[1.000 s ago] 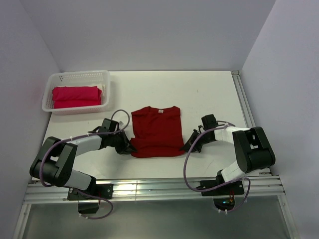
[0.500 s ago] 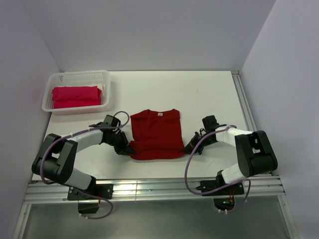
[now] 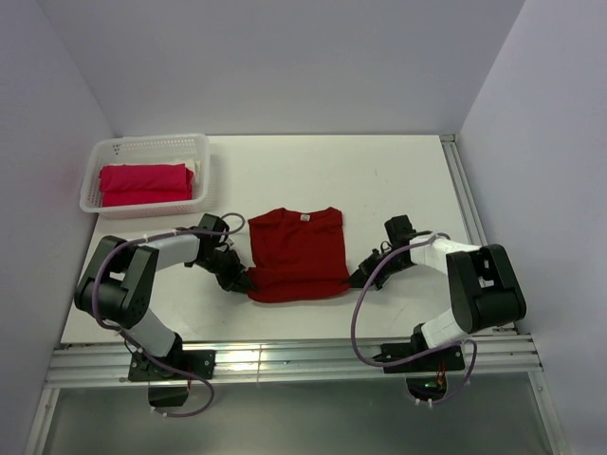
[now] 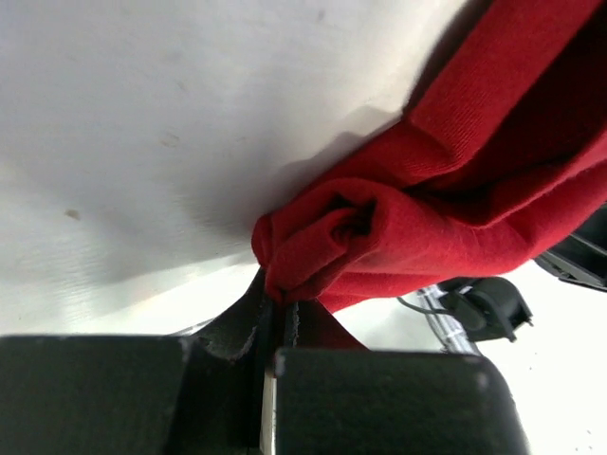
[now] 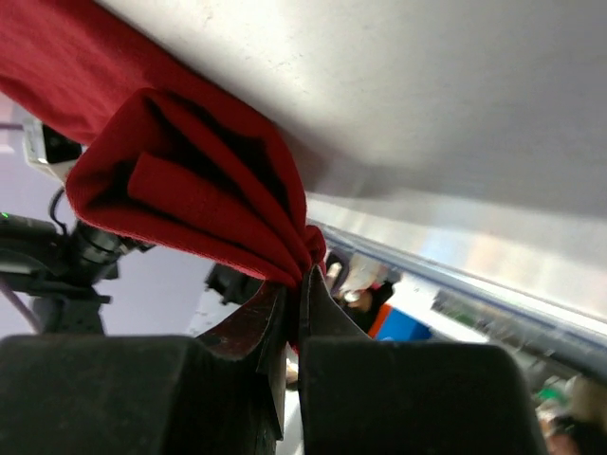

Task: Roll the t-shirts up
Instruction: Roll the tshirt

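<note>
A dark crimson t-shirt (image 3: 299, 248) lies flat mid-table, collar toward the back, its near hem rolled into a thick band (image 3: 299, 286). My left gripper (image 3: 245, 282) is shut on the left end of that roll (image 4: 327, 232), where the cloth bunches in a tight curl. At the roll's right end (image 5: 204, 190) my right gripper (image 3: 355, 279) pinches the cloth, folds fanning out from its fingertips. A brighter pinkish-red t-shirt (image 3: 144, 184) rests folded in the white basket (image 3: 202, 171) at the back left.
The basket stands against the left wall. A metal rail (image 3: 465, 204) runs along the table's right edge and another along the near edge (image 3: 294, 358). Light purple cables loop over both arms.
The left arm's elbow has swung up and in toward the shirt while its gripper kept its hold at the roll's left end. The right arm has barely moved; the roll looks slightly tighter.
</note>
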Motion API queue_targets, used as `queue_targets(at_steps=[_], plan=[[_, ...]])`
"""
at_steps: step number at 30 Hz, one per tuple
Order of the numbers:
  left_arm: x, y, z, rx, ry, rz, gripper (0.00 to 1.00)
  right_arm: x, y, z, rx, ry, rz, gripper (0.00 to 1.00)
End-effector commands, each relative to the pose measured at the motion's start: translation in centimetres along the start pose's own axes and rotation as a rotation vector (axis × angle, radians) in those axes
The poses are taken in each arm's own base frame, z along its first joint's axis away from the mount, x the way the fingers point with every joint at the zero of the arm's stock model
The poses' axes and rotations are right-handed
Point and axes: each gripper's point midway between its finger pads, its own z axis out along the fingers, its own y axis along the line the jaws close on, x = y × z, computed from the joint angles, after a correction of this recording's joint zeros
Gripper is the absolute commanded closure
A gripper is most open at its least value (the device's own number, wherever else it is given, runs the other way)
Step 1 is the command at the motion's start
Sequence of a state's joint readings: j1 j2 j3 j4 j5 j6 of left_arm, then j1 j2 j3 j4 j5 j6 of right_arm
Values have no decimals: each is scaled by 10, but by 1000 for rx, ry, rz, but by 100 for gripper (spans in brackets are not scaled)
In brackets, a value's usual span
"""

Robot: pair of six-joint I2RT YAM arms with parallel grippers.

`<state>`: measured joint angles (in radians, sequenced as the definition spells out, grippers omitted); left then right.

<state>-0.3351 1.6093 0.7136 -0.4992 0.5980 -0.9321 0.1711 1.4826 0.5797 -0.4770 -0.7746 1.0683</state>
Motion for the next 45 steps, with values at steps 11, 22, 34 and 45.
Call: queue_targets(at_steps=[11,22,34,45], plan=[[-30,-23,-21,46,-19,-107,100,-6,0,-8,77,-10,322,100],[-67,-31,-22,13,-143,112,100,-9,-23,-23,160,-108,-66,46],[-83,-26,-16,-10,-179,308,99,31,81,-74,71,-602,-973,45],[-74,-21,-12,8,-133,330,100,122,98,5,389,-640,-1858,11]])
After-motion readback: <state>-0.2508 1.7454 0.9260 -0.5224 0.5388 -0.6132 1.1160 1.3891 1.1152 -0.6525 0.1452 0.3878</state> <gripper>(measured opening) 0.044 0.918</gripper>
